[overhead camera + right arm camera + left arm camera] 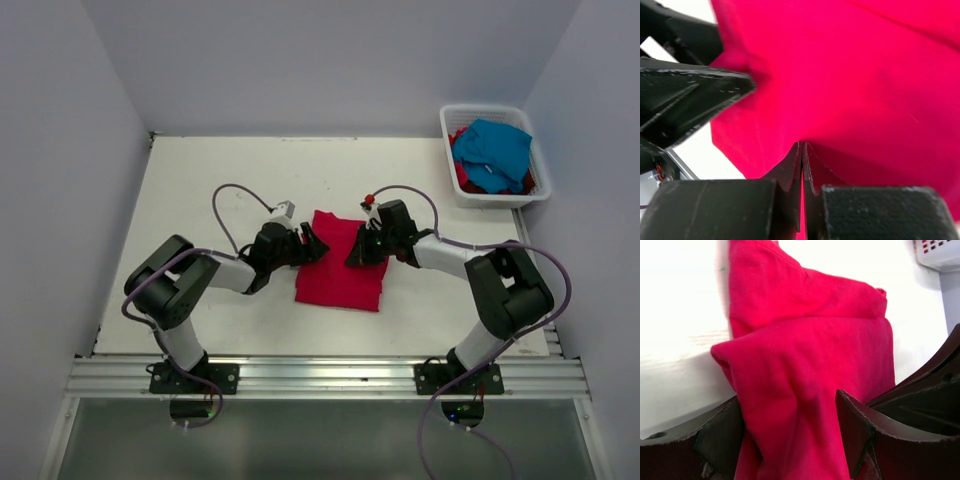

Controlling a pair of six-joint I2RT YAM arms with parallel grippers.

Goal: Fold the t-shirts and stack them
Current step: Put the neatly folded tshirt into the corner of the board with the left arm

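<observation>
**Both claws at a folded red shirt, mid-bench**

A red t-shirt (340,275) lies folded into a rough rectangle at the middle of the white bench (200,180), with one arm reaching in from each side.

The right claw (802,147) is at the shirt's upper right edge. Its fingers are pressed together, with only a thin line of red cloth showing between them, so it is pinching the shirt.

The left claw (788,397) is at the upper left edge. Its fingers stand apart, and a thick raised fold of the same shirt fills the gap and touches both inner faces. I cannot tell whether they are squeezing the fold or only bracketing it.

In the overhead view the two claws are near each other across the shirt's far end.

A white slatted basket (447,150) sits at the far right corner of the bench, well apart from the shirt. It holds a crumpled turquoise t-shirt (495,148) on top of more red cloth (464,180).
</observation>
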